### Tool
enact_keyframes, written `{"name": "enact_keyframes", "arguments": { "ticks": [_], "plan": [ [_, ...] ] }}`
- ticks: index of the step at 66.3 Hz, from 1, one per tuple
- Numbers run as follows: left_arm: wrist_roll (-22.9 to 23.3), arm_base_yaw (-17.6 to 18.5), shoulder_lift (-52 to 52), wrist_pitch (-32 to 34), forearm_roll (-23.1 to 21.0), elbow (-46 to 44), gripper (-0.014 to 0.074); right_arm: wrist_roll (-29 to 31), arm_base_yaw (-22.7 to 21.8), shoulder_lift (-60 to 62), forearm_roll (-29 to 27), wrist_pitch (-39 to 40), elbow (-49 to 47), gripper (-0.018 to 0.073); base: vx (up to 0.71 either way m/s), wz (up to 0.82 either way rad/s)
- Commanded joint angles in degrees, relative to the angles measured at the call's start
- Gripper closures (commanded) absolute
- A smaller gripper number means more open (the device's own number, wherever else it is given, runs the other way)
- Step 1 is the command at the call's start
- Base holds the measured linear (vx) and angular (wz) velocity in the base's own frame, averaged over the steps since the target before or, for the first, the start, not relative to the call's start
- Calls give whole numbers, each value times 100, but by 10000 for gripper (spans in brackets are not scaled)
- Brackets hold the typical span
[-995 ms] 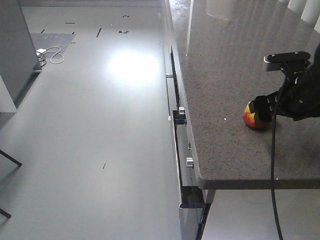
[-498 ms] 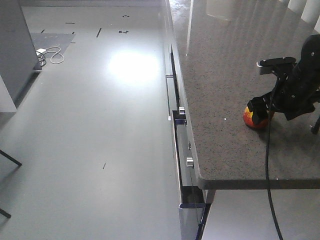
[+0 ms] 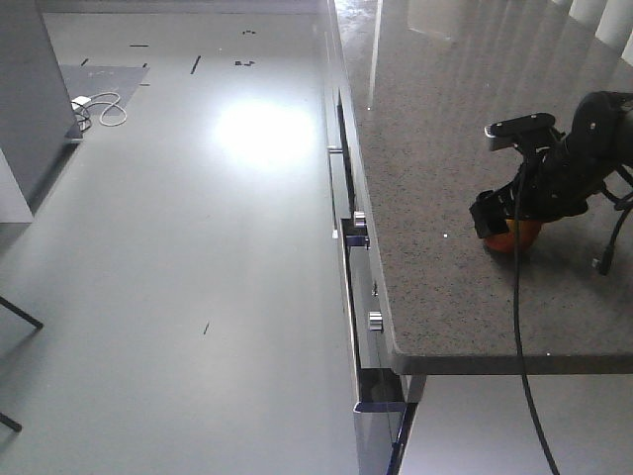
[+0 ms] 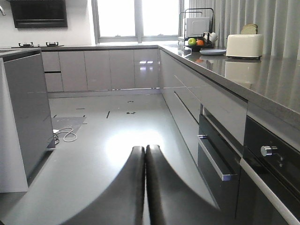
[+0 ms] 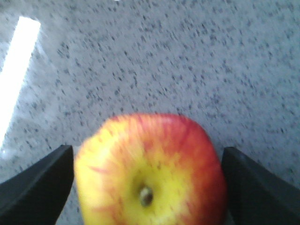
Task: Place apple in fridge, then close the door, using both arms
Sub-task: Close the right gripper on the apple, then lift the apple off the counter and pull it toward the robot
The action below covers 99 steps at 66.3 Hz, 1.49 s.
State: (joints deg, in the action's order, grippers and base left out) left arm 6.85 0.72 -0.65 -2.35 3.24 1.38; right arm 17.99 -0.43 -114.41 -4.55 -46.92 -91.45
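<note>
Speckled grey counter (image 3: pixel 445 148), round red-yellow apple (image 5: pixel 150 173)

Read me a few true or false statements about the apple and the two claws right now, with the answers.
1. The apple is at the counter, between the fingers of the right claw. True.
2. The left claw is open and holds the apple. False: its fingers are pressed together with nothing between them.
3. The apple is green all over. False: it is red with yellow patches.
4. A cream toaster stands on the counter in the left wrist view. True.
</note>
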Motion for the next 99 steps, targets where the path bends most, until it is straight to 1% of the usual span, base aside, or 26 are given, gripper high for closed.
{"name": "enact_keyframes", "arguments": {
  "ticks": [1,6,16,21,31,36,44,48,54,60,68,76,82,89,94,99],
  "plan": [
    [28,-19,-82,427,-3,-99,603,318,-13,273,-354,416,-181,-45,0,0],
    [28,-19,-82,427,-3,-99,603,475,-13,254,-524,439,-181,-34,0,0],
    [28,-19,-82,427,-3,-99,603,480,-13,254,-551,310,-181,20,0,0],
    [28,-19,-82,427,-3,-99,603,461,-19,254,-551,225,-181,69,0,0],
    [28,-19,-82,427,-3,-99,603,433,-19,254,-523,169,-181,196,0,0],
    [28,-19,-82,427,-3,-99,603,329,-19,287,-524,129,-181,253,0,0],
    [28,-19,-82,427,-3,-99,603,290,-19,412,-549,89,-181,331,0,0],
    [28,-19,-82,427,-3,-99,603,285,-19,505,-662,52,-181,365,0,0],
    [28,-19,-82,427,-3,-99,603,285,-14,693,-904,-367,-181,407,0,0],
    [28,-19,-82,427,-3,-99,603,272,-14,865,-1003,-682,-181,433,0,0],
    [28,-19,-82,427,-3,-99,603,242,-14,1098,-1284,-936,-161,450,0,0],
    [28,-19,-82,427,-3,-99,603,253,-3,1508,-1880,-953,85,451,0,0],
    [28,-19,-82,427,-3,-99,603,334,-3,1905,-2251,-799,558,449,0,0],
    [28,-19,-82,427,-3,-99,603,534,-3,2505,-2656,-444,1368,449,0,0],
    [28,-19,-82,427,-3,-99,603,794,-3,2930,-2986,-255,1950,447,0,0],
    [28,-19,-82,427,-3,-99,603,1065,-3,3274,-3291,-331,2353,447,0,0]
  ]
}}
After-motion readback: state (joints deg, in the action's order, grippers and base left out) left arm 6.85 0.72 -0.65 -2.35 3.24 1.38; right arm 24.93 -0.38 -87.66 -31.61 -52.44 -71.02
